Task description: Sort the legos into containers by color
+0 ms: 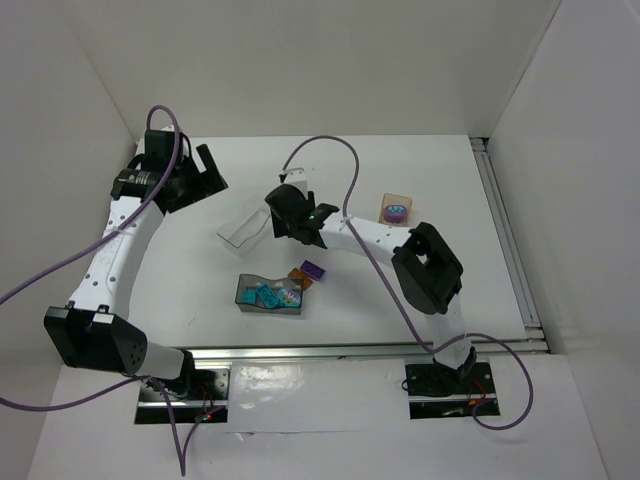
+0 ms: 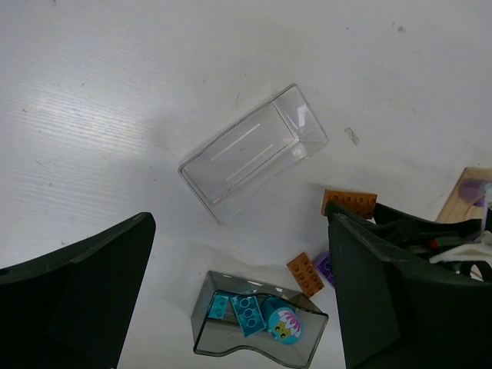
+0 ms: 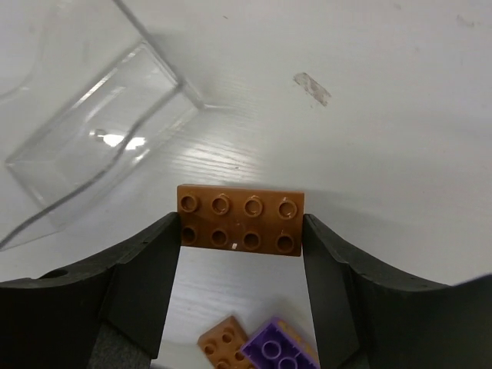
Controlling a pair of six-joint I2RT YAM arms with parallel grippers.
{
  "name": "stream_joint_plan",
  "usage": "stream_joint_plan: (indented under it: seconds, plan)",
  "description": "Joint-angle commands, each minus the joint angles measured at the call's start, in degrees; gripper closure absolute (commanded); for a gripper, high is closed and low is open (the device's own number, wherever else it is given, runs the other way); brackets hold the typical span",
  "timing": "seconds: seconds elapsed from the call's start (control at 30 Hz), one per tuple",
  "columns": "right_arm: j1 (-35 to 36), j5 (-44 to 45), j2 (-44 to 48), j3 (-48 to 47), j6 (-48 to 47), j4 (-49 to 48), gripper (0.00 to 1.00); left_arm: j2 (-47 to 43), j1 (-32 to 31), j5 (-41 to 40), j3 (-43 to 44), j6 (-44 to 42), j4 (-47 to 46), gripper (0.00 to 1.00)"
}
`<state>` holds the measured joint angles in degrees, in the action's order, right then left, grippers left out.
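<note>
The right gripper point(image 3: 240, 234) is closed on an orange brick point(image 3: 240, 221), one finger pressed to each short end, with the brick's studs facing the wrist camera. The brick is lifted off the white surface point(image 1: 430, 170).

Ahead of this gripper and to its left lies the clear tray point(image 3: 92, 146), tilted on the diagonal, open side up, with nothing in it. It is near the held brick but not touching it. Back toward the wrist, behind the held brick, a second orange brick point(image 3: 224, 346) and a purple brick point(image 3: 280, 352) lie on the surface touching each other.

The grey tray point(image 1: 270, 295) sits further back on that same side, near these two loose bricks. It holds several teal bricks point(image 2: 246, 311) and a rounded teal piece point(image 2: 284, 324). Off to the right gripper's other side, well apart from it, the wooden tray point(image 1: 395, 208) carries a purple rounded piece point(image 1: 396, 212).

The left gripper point(image 1: 200, 172) has its fingers spread wide and grips nothing. It hangs well apart from all three trays; the clear tray is the nearest, the grey tray farther off.
</note>
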<state>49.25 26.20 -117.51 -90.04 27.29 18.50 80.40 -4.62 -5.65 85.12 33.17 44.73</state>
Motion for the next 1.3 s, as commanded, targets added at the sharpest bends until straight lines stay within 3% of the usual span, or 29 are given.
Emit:
stream_joint_plan:
  seconds: [0.0,0.37,0.47,0.57,0.6,0.8,0.93,1.1,1.27]
  plan:
    - [2.4,0.4,2.8,-3.8,-3.6,-3.2,0.47,0.0,0.3,-0.1,0.6,-0.6,-1.8,0.0]
    - [3.6,-4.5,-11.8,-27.5,-7.9,1.1,0.47,-3.3,0.8,-3.1,2.8,-0.6,-0.6,0.0]
    - [3.6,-4.0,-13.4,-28.7,-7.2,2.8,0.46,-3.3,1.4,-3.1,2.8,-0.6,-0.1,0.0]
    - [4.2,-4.0,-7.5,-19.5,-5.6,-1.7,0.38,-3.3,1.4,-3.1,1.6,-0.6,-0.1,0.0]
    - [4.2,-4.0,-4.0,-14.5,-5.6,-2.7,0.31,-2.7,1.4,-3.1,0.8,-0.6,-0.1,0.0]
    - [4.2,-2.8,5.3,-2.1,-2.2,-4.0,0.11,-2.7,0.8,-1.2,-3.7,-1.2,-0.1,0.03]
    - [4.2,-0.8,10.4,4.8,0.4,-3.3,0.09,-2.7,-2.9,-0.7,-9.9,0.9,0.4,0.09]
    - [3.0,-2.2,13.5,9.1,1.4,-4.4,0.09,-3.9,-6.9,8.7,-21.6,11.0,-6.7,0.12]
    - [3.0,-0.4,16.4,11.5,2.0,-2.7,0.09,0.7,-12.0,5.0,-24.6,19.0,-8.5,0.15]
